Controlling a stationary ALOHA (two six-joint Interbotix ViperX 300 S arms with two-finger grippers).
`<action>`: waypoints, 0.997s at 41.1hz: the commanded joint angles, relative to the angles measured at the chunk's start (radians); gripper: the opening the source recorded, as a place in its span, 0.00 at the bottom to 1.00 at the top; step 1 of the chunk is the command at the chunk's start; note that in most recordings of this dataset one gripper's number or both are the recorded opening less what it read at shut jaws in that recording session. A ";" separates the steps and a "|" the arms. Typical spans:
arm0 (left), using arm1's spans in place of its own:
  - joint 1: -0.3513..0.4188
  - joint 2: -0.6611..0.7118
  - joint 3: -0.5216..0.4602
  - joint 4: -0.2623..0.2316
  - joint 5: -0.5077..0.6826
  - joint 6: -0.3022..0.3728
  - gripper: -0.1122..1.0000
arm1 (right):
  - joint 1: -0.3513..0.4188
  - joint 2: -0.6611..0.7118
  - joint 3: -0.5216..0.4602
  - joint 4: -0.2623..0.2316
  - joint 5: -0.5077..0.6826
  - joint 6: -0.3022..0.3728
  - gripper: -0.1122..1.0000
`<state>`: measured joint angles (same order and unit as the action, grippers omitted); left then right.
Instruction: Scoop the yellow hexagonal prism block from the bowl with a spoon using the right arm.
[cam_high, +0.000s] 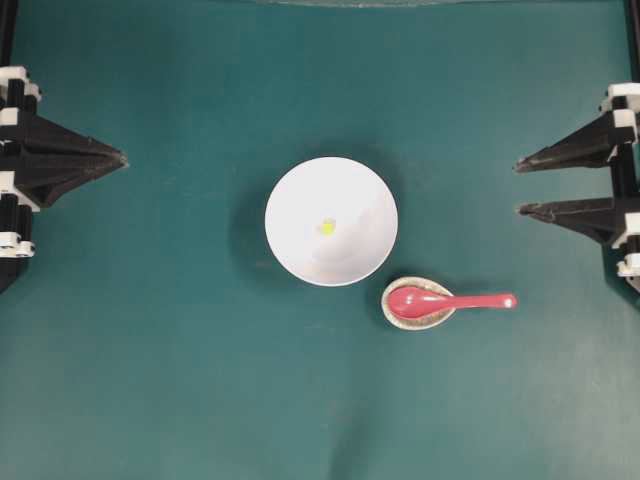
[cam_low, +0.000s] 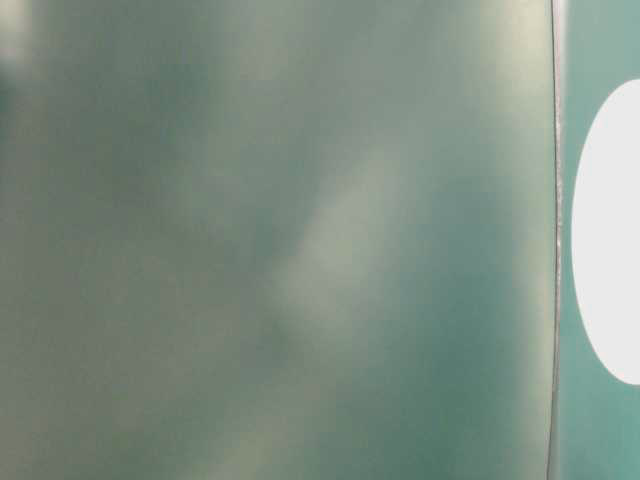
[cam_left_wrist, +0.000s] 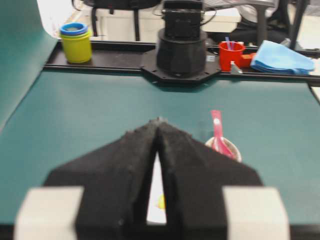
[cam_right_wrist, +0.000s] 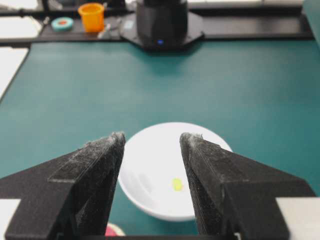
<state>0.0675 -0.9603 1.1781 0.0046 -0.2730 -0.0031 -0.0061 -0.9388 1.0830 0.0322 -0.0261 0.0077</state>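
Overhead view first, and on the far left we have the left gripper with its two fingers pressed together to a single point, holding nothing, well apart from everything on the green worktop. Moving to the middle, we find the bowl, big, round and plain white, with the yellow hexagonal prism block sitting near its centre, a tiny bright speck against the white. Just below and right of the bowl, the spoon lies glossy red-pink, scoop resting in a small speckled spoon rest, handle pointing right. On the far right, the right gripper has its fingers spread wide apart, empty and touching nothing, well clear of the spoon handle.
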 joint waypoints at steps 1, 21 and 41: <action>0.006 0.009 -0.026 0.005 -0.003 0.002 0.14 | -0.002 0.021 -0.011 0.003 -0.009 0.002 0.60; 0.005 0.000 -0.028 0.005 0.011 -0.002 0.14 | 0.095 0.229 0.110 0.074 -0.333 0.003 0.59; 0.005 0.000 -0.029 0.005 0.011 -0.002 0.14 | 0.258 0.575 0.175 0.218 -0.664 0.002 0.59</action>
<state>0.0706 -0.9649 1.1781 0.0077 -0.2562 -0.0031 0.2286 -0.4004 1.2548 0.2163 -0.6274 0.0107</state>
